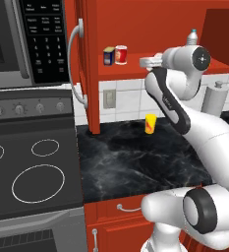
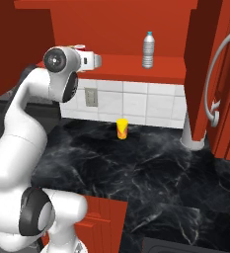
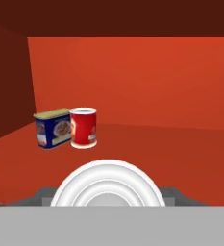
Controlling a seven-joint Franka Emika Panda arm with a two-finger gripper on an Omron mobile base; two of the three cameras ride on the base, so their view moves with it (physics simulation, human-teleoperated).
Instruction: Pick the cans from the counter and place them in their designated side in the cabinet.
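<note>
The bright red can [image 1: 121, 54] with its yellowish label stands upright on the red cabinet's shelf [image 1: 135, 70], touching the small blue-and-yellow box [image 1: 108, 55] on its left. In the hand view the red can [image 3: 83, 127] and the box [image 3: 52, 129] sit ahead at left of centre. My gripper [image 1: 144, 61] hovers level with the shelf edge, a short way right of the can and apart from it. Its fingertips [image 3: 43, 196] peek up on either side of a can's round white end, so it is closed and holds a can. From the other side the gripper [image 2: 97, 60] points into the cabinet [image 2: 136, 66]. The black marble counter [image 1: 135, 157] lies below.
A yellow-orange cup [image 1: 150, 123] stands at the back of the counter [image 2: 136, 163]. A clear bottle [image 2: 148, 49] is on the shelf's right part. The open cabinet door with its curved handle [image 1: 75, 64] hangs left, over the stovetop [image 1: 32, 167]. A paper towel roll [image 1: 215, 98] stands at right.
</note>
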